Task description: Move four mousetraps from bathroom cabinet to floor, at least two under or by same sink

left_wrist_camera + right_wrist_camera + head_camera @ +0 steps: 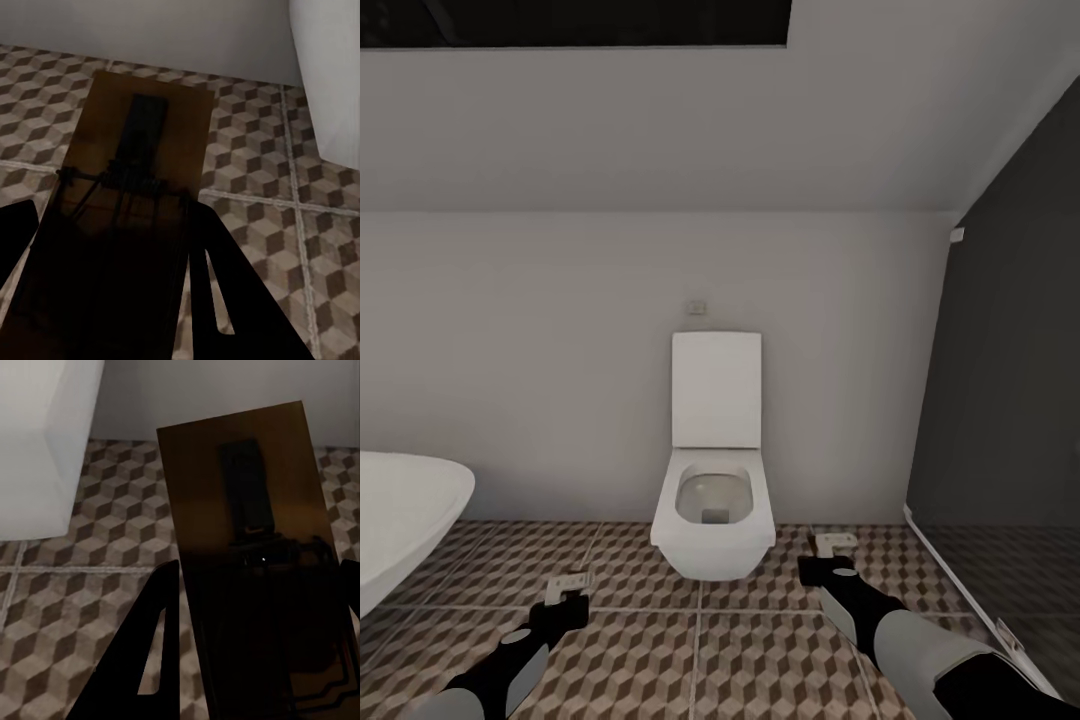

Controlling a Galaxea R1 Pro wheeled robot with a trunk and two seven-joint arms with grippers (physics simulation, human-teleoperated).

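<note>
— Left gripper (568, 592)?
— Clamped on a flat brown wooden mousetrap (127, 187), black fingers (232, 300) along its edges, held above the cube-patterned brown, beige and cream tile floor (690, 660).
— Right gripper (830, 565)?
— Same: closed around a second brown wooden trap (255, 547), over the tiles near the white wall-hung toilet (715, 520).
— Elsewhere?
— White oval sink rim (405, 520) at far left; dark glass partition (1010, 400) at right.
</note>
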